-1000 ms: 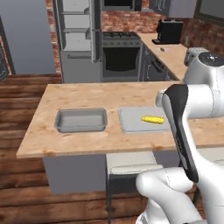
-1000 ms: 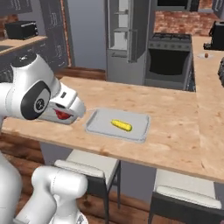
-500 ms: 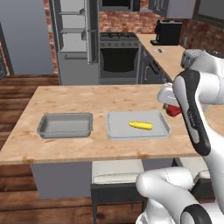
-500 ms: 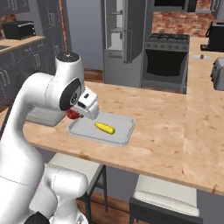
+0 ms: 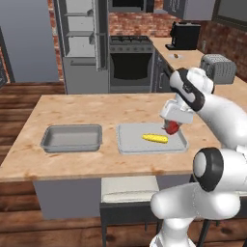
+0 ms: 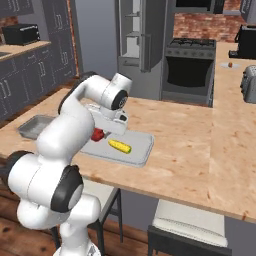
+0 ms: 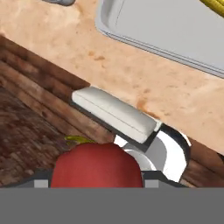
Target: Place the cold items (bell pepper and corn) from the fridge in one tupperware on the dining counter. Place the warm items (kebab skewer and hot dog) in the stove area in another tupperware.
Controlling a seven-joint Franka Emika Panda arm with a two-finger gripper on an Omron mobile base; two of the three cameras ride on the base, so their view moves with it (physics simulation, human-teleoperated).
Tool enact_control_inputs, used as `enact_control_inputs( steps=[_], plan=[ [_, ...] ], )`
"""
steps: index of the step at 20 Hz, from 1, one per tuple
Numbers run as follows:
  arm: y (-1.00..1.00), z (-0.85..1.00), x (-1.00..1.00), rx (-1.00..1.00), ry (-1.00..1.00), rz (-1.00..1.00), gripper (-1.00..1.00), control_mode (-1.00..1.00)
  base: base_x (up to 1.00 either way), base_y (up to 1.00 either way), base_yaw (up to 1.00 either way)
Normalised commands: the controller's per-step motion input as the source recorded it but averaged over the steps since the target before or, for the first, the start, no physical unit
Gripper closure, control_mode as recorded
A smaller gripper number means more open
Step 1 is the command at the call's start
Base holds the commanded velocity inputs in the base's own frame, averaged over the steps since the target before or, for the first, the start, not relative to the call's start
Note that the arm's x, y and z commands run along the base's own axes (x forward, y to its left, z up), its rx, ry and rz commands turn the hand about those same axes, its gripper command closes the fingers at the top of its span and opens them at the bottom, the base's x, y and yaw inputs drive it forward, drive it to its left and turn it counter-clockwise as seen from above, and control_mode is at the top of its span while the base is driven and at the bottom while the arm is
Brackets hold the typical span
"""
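My gripper (image 5: 172,124) is shut on the red bell pepper (image 5: 171,128) and holds it just above the right end of the pale flat tupperware (image 5: 131,141) on the dining counter (image 5: 96,111). The yellow corn (image 5: 155,138) lies in that tray, a little left of the pepper. From the other side, the pepper (image 6: 97,134) hangs at the tray's (image 6: 141,145) left end, beside the corn (image 6: 120,146). In the hand view the pepper (image 7: 96,168) sits between the fingertips, with the tray (image 7: 175,30) beyond. The darker tupperware (image 5: 72,137) stands empty to the left. Fridge (image 5: 82,43) and stove (image 5: 131,58) are behind.
A white stool (image 5: 128,188) is tucked under the counter's front edge, and it shows in the hand view (image 7: 113,113) over the wooden floor. A toaster (image 5: 214,67) and a black coffee machine (image 5: 185,36) stand on the side counter at the right.
The views have shifted with the base. The arm has swung in with the bell pepper, from beside the pale tray's right end to just over it. The corn has not moved.
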Motion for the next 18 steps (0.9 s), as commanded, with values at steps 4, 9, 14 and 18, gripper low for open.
enact_control_inputs(
  steps=[4,9,14,18],
  plan=[
    [0.12,-0.40,0.72,-0.04,0.00,0.32,1.00,-1.00,0.00,0.00,0.00],
    [0.26,-0.49,0.60,0.00,0.00,0.22,1.00,-1.00,0.00,0.00,0.00],
    [0.32,-0.49,0.45,0.00,0.00,0.07,1.00,-1.00,0.00,0.00,0.00],
    [0.26,-0.51,0.54,0.00,-0.06,0.03,1.00,-1.00,0.00,0.00,0.00]
  ],
)
